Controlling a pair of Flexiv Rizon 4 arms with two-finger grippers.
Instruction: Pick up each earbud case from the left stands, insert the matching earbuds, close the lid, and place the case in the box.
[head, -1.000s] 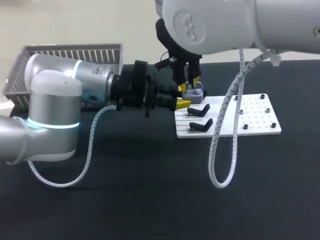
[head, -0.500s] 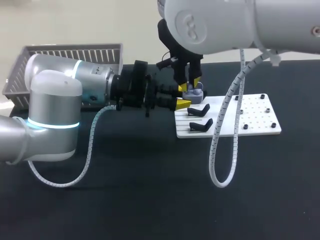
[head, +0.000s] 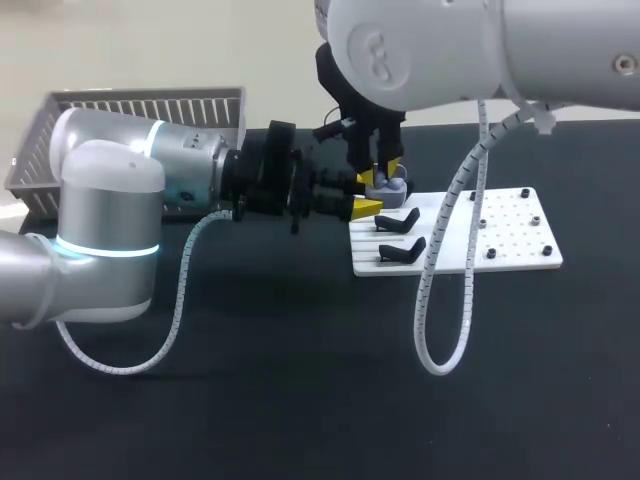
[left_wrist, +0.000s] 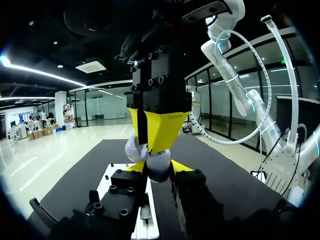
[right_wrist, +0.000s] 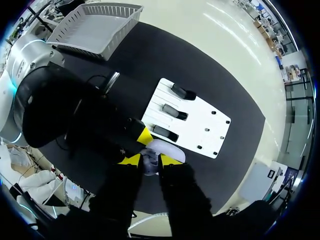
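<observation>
Left gripper (left_wrist: 156, 169) is clamped on the pale earbud case (left_wrist: 161, 172), a yellow tip pressed to each side. It holds the case at the corner of the white board (head: 500, 235), with the black stands (head: 398, 218) just beside its fingers. Right gripper (right_wrist: 150, 160) hangs straight above, fingers pinched nearly together around a small pale earbud (right_wrist: 149, 166) right at the case's open top. The basket (head: 150, 105) sits well behind the left gripper, back along its arm.

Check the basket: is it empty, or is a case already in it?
Empty. The right wrist view looks down into the grey slatted basket: its floor is bare, with nothing inside.
</observation>
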